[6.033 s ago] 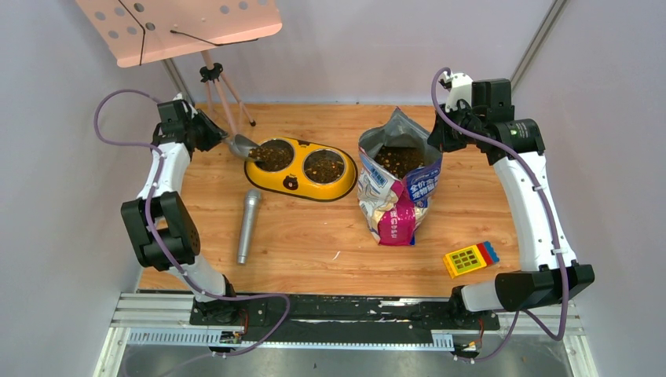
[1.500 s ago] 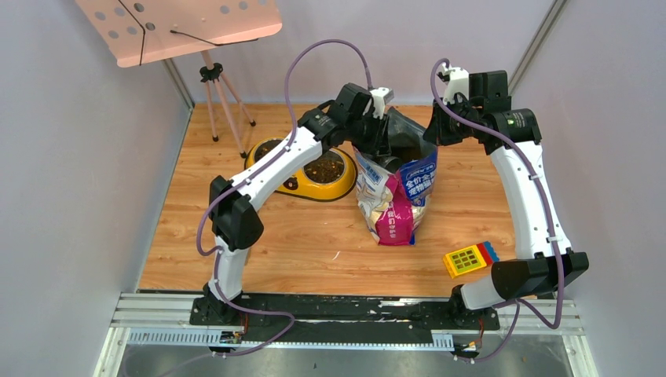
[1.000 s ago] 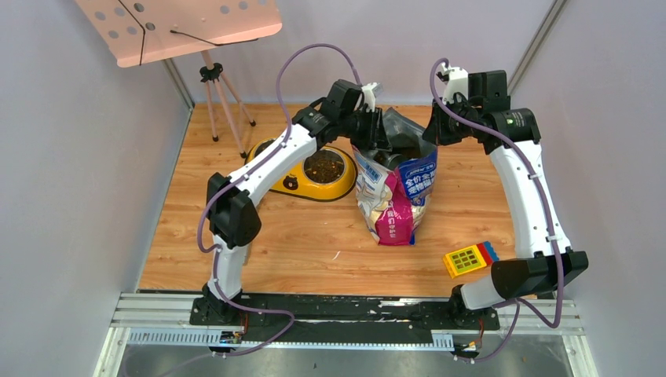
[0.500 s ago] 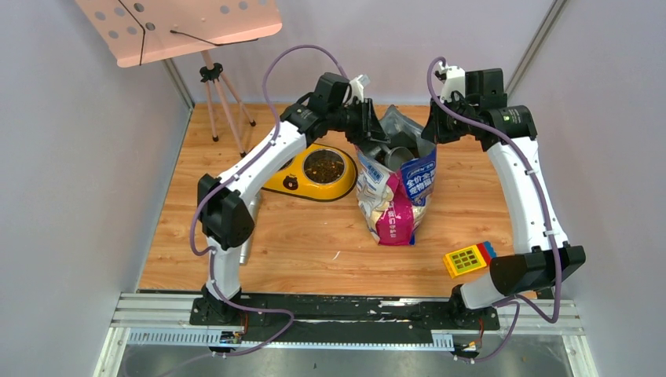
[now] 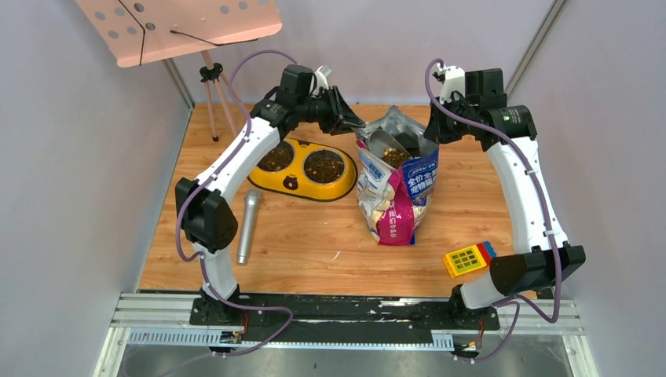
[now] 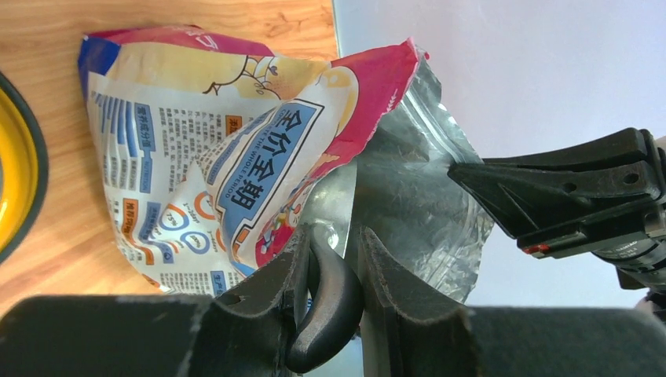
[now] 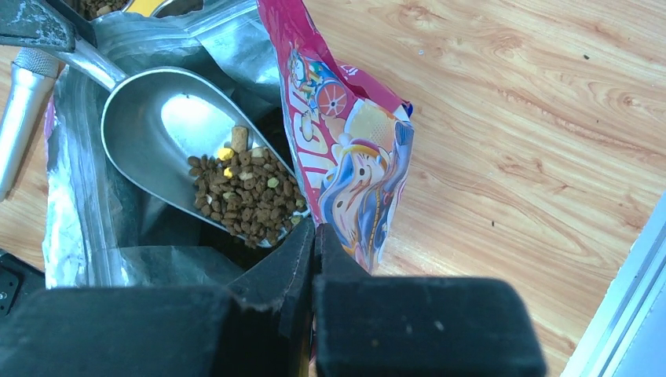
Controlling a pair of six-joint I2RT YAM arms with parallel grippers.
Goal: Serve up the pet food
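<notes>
The pink-blue cat food bag (image 5: 397,192) stands open at mid-table. My left gripper (image 5: 345,122) is shut on the dark handle of the grey metal scoop (image 5: 385,145), whose bowl sits in the bag's mouth. In the left wrist view the fingers (image 6: 334,236) clamp that handle beside the bag (image 6: 236,157). In the right wrist view the scoop (image 7: 169,129) holds a small heap of brown kibble (image 7: 243,196). My right gripper (image 5: 432,133) is shut on the bag's rim (image 7: 345,149), with its jaws (image 7: 314,236) pinched together on the edge.
The yellow double-bowl feeder (image 5: 302,166) with kibble in both bowls lies left of the bag. A grey microphone (image 5: 249,224) lies in front of it. A yellow keypad toy (image 5: 470,258) sits front right. A pink music stand (image 5: 181,27) stands back left.
My left arm went from the feeder to the bag, dipped the scoop in, then drew back left; the scoop now shows at the bag's mouth with kibble. The right gripper stayed on the rim.
</notes>
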